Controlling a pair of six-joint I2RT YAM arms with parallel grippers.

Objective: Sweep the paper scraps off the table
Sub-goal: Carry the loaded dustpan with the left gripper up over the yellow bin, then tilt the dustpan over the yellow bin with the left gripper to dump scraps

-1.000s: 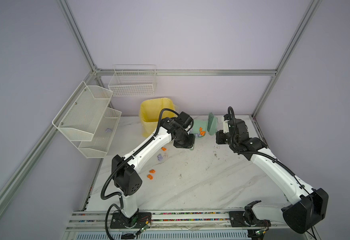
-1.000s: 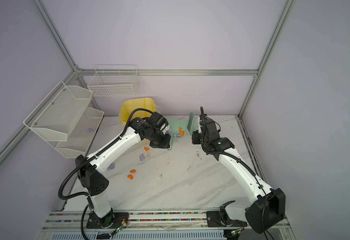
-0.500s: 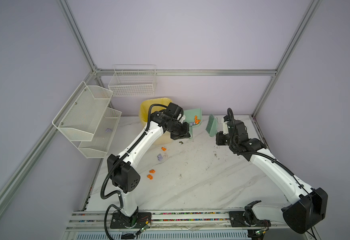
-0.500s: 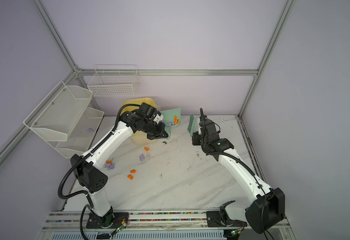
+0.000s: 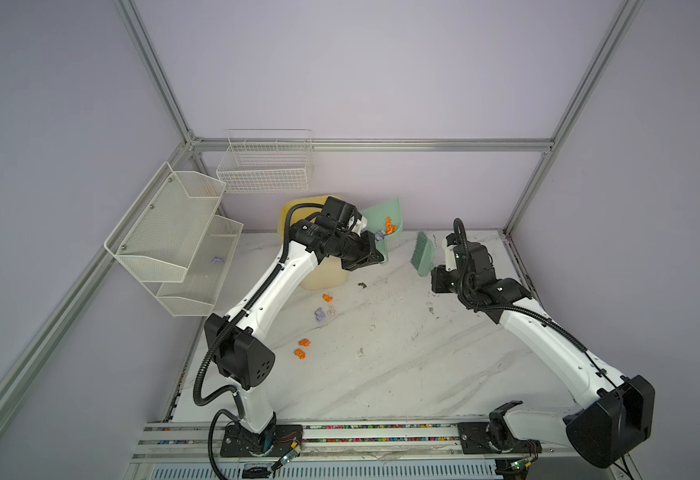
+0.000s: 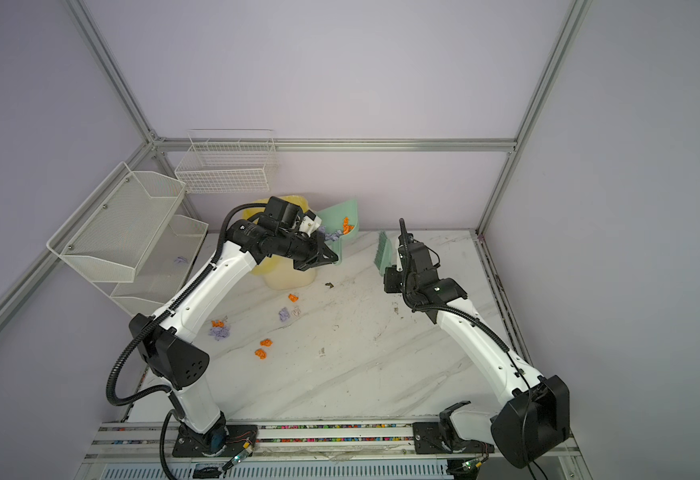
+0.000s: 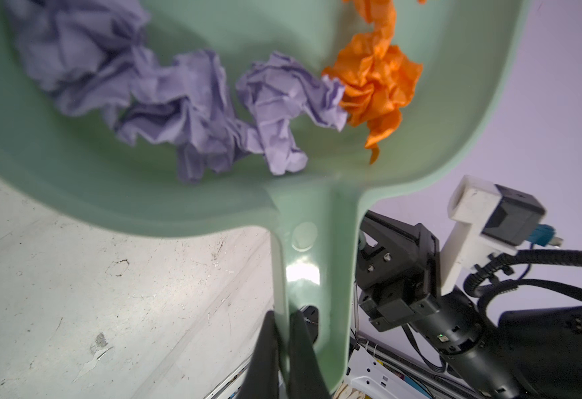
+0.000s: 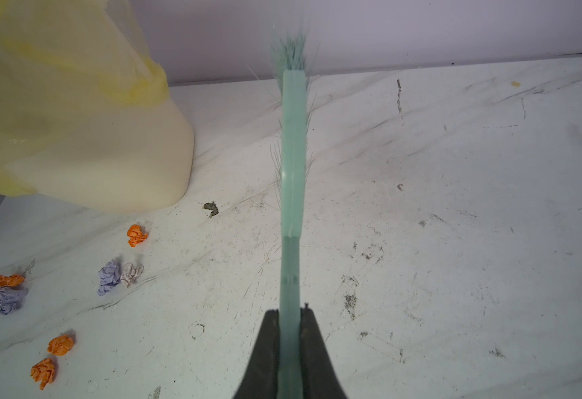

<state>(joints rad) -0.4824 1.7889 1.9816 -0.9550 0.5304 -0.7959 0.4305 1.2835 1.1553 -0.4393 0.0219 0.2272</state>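
Note:
My left gripper is shut on the handle of a green dustpan. In both top views the pan hangs tilted above the table's back edge, beside the yellow bin. Lilac paper scraps and an orange one lie inside the pan. My right gripper is shut on the handle of a green brush, held off the white marble table at the back right. Loose orange scraps and lilac scraps lie on the table's left half.
The bin, lined with a yellow bag, stands at the back left. White mesh shelves hang on the left wall with a lilac wad in the lower one. A wire basket hangs on the back wall. A dark smudge marks the table.
My left arm has lifted the dustpan off the table and carried it back and up beside the bin, scraps still inside. The right arm with the brush has barely moved.

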